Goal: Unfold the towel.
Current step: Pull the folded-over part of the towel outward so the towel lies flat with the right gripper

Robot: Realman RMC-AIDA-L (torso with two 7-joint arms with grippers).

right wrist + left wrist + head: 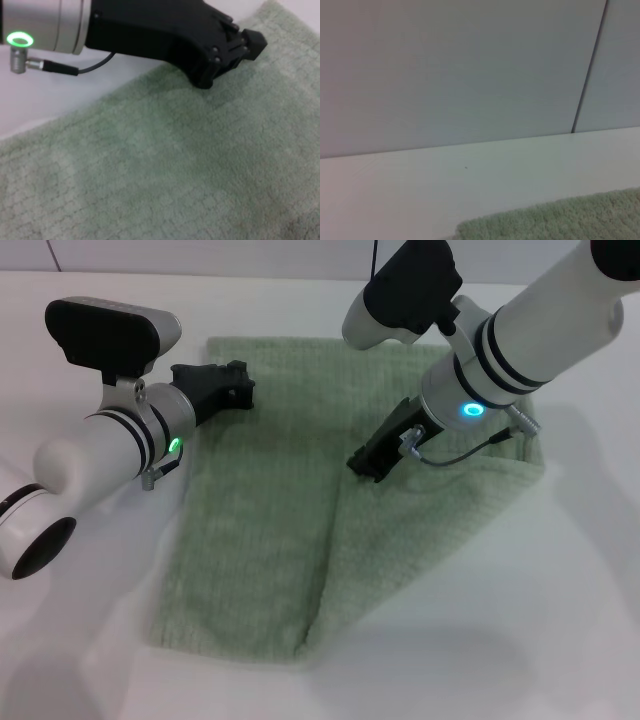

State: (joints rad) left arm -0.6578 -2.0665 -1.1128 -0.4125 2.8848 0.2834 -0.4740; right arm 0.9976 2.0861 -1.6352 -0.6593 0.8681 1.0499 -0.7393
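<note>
Towel: pale green, flat on the white table, filling the middle of the head view – long axis running from 6 towards 12.
Fold: a flap on the right side is doubled over, its slanted edge going from the near hem at about 6 up to the centre.
Right gripper: at centre, tip down on or just above the flap's upper edge; whether it is clenched on cloth or released, I cannot tell.
Left gripper: at about 10, over the towel's far left border; closed, but whether on anything cannot be told either, and nothing visibly held.
Key relation: the folded flap lies at 5 from the right gripper – that arm is the nearer one, and I judge the flap must swing out towards 3 to open.
Far: a plain wall with two seams behind the table.
Writing: none readable.
</note>
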